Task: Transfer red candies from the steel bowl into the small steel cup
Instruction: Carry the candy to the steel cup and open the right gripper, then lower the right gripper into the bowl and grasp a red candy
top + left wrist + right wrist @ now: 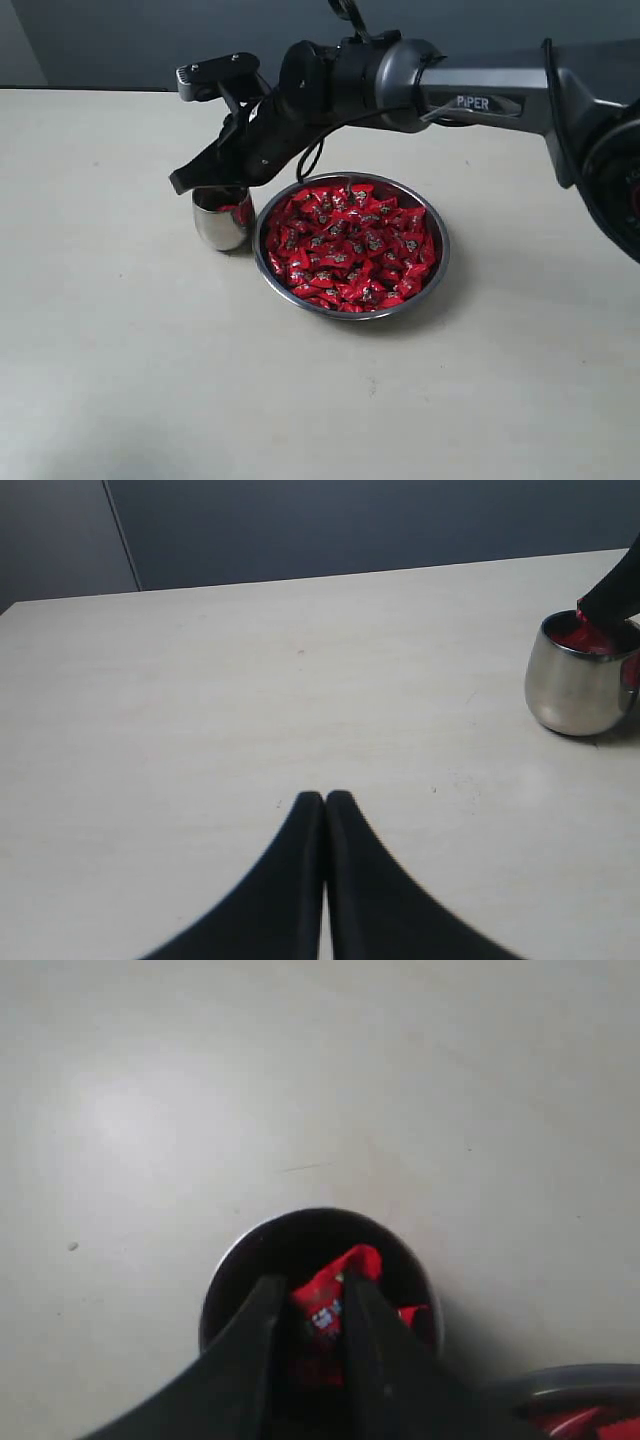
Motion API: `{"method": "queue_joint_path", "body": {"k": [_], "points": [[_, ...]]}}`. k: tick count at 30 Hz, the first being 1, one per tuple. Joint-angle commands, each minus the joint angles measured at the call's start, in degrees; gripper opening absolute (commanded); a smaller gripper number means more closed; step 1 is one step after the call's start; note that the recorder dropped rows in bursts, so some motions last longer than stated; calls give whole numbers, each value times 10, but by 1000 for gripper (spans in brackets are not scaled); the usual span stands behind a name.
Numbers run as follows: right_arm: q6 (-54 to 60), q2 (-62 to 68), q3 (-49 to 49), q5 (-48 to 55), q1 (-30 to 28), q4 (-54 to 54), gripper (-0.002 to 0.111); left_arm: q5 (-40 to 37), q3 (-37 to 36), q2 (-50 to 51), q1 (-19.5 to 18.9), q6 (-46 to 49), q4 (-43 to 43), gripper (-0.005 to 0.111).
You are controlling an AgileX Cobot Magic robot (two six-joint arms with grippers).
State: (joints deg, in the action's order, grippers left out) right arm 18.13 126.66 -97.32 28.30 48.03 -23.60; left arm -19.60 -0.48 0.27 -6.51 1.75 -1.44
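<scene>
Right pincer pinches red candy at small steel cup mouth: release here, lift straight. Left pincer closed, idle.

Right arm — gunmetal-grey tube link, satin finish, "PiPER" in white on a dark recessed oval plate. At its end sits a rounded grey joint housing, followed by black wrist segments, chunkier and matte. A thin black cable loops out under the wrist. On top is a black bracket with a ribbed grey end face. Shoulder-side there's a big black round joint. Right claw: two black fingers, flat-sided, tapering. Left claw — same matte black, fingers wide at the root and curving to slim rounded tips.
</scene>
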Motion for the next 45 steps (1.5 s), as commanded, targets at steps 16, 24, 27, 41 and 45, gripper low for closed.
{"method": "queue_joint_path", "body": {"k": [16, 24, 27, 41, 45], "points": [[3, -1, -12, 16, 0, 11, 34, 3, 5, -3, 3, -1, -1, 0], [-88, -91, -13, 170, 0, 186, 34, 3, 5, -3, 3, -1, -1, 0], [-154, -123, 33, 179, 0, 271, 34, 3, 5, -3, 3, -1, -1, 0], [-199, -150, 179, 78, -76, 291, 34, 3, 5, -3, 3, -1, -1, 0], [-202, -136, 180, 69, -81, 291, 34, 3, 5, -3, 3, -1, -1, 0]]}}
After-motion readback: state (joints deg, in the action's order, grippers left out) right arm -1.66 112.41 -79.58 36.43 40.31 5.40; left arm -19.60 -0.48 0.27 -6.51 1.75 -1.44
